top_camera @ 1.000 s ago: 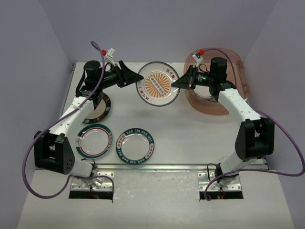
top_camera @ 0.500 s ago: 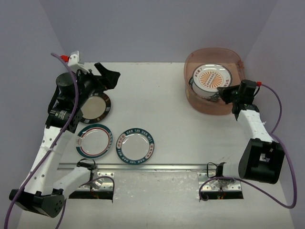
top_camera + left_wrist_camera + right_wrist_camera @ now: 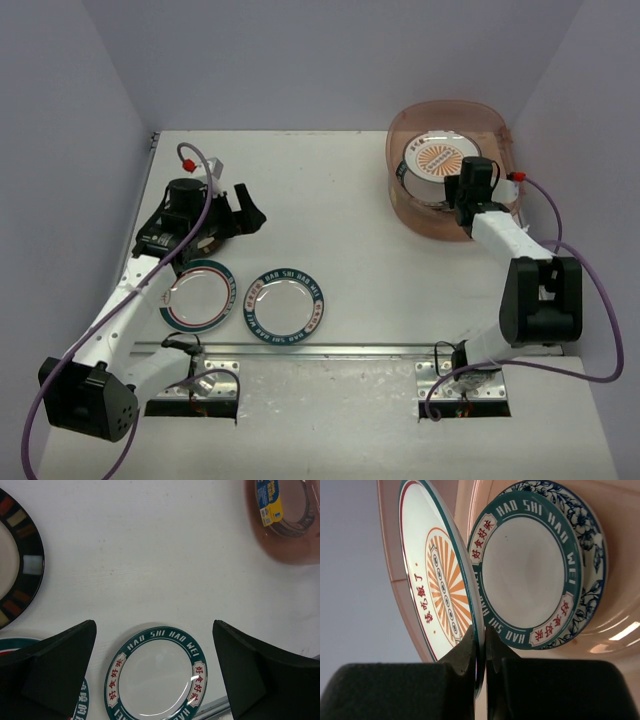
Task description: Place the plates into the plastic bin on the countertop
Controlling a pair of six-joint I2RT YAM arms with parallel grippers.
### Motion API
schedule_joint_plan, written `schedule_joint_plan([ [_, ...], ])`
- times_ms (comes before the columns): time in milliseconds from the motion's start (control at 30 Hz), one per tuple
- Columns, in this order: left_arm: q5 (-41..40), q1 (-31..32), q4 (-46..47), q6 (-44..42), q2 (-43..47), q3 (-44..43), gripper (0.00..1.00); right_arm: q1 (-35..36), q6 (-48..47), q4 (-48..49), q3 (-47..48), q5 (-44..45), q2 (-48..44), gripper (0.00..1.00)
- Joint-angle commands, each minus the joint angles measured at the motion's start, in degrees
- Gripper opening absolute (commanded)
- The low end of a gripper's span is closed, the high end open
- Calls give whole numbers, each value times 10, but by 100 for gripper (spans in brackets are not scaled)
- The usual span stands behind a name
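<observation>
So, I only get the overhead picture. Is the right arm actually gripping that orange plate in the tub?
Observer: Yes. The right wrist camera shows the right jaws shut on the rim of the orange sunburst plate.
Visitor: What is underneath it in there?
Observer: A green-rimmed lettered plate lies on top of a blue floral plate, both inside the plastic bin.
Visitor: And the left arm, is it carrying anything?
Observer: No. Its wrist camera shows the left jaws wide apart with nothing between them, above the countertop, looking down on a second lettered plate.
</observation>
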State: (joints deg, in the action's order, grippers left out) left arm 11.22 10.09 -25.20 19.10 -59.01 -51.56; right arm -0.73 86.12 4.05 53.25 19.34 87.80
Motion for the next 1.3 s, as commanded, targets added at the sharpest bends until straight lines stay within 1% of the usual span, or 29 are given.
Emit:
schedule_joint_plan([
  [0, 18, 2, 42, -20, 28, 2, 100, 0, 8, 27, 57, 55, 37, 6],
  [67, 21, 2, 43, -21, 26, 7, 100, 1, -2, -22, 89, 53, 57, 14],
  [133, 24, 2, 45, -22, 26, 9, 100, 1, 4, -28, 94, 60, 60, 14],
  [167, 26, 2, 46, -23, 26, 10, 100, 1, 3, -23, 86, 61, 60, 17],
  [200, 27, 2, 47, -22, 28, 12, 100, 1, 1, -22, 86, 61, 60, 26],
  [233, 27, 2, 48, -23, 27, 12, 100, 1, -5, -25, 91, 58, 63, 47],
  [267, 27, 2, 48, -24, 27, 13, 100, 0, -13, -37, 103, 55, 64, 55],
  [400, 21, 1, 46, -23, 26, 13, 100, 0, -41, -56, 114, 30, 50, 93],
  [433, 16, 1, 45, -21, 26, 13, 100, 0, -53, -59, 119, 19, 44, 99],
  [600, -36, 2, 29, -1, 19, 1, 100, -1, -118, -120, 173, -41, 16, 99],
  [700, -73, 2, 16, 12, 9, -11, 100, -5, -137, -143, 185, -71, 12, 99],
  [767, -80, 2, 5, 15, 3, -18, 100, -21, -147, -151, 195, -131, 15, 99],
  [833, -80, 2, 3, 17, 3, -19, 100, -23, -171, -152, 203, -147, 14, 99],
  [967, -103, 2, -5, 27, 6, -24, 100, -20, -255, -137, 219, -256, 7, 99],
  [1000, -108, 3, -6, 28, 6, -25, 100, -20, -268, -128, 215, -276, 3, 99],
  [1067, -115, 2, -10, 33, 6, -32, 100, -17, -276, -89, 200, -347, -12, 99],
  [1100, -126, 2, -12, 40, 5, -34, 100, -11, -295, -77, 198, -397, -14, 99],
  [1133, -143, 2, -16, 48, 4, -39, 100, 8, -342, -100, 215, -440, -9, 99],
  [1167, -163, 1, -24, 58, 4, -45, 100, 34, -396, -142, 249, -460, -2, 99],
  [1200, -182, 1, -39, 73, 2, -53, 100, 67, -442, -177, 287, -466, 5, 99],
  [1233, -202, -1, -47, 81, 1, -61, 100, 105, -487, -213, 300, -469, 11, 99],
  [1267, -226, -2, -54, 87, -1, -74, 100, 124, -532, -245, 299, -467, 12, 99],
])
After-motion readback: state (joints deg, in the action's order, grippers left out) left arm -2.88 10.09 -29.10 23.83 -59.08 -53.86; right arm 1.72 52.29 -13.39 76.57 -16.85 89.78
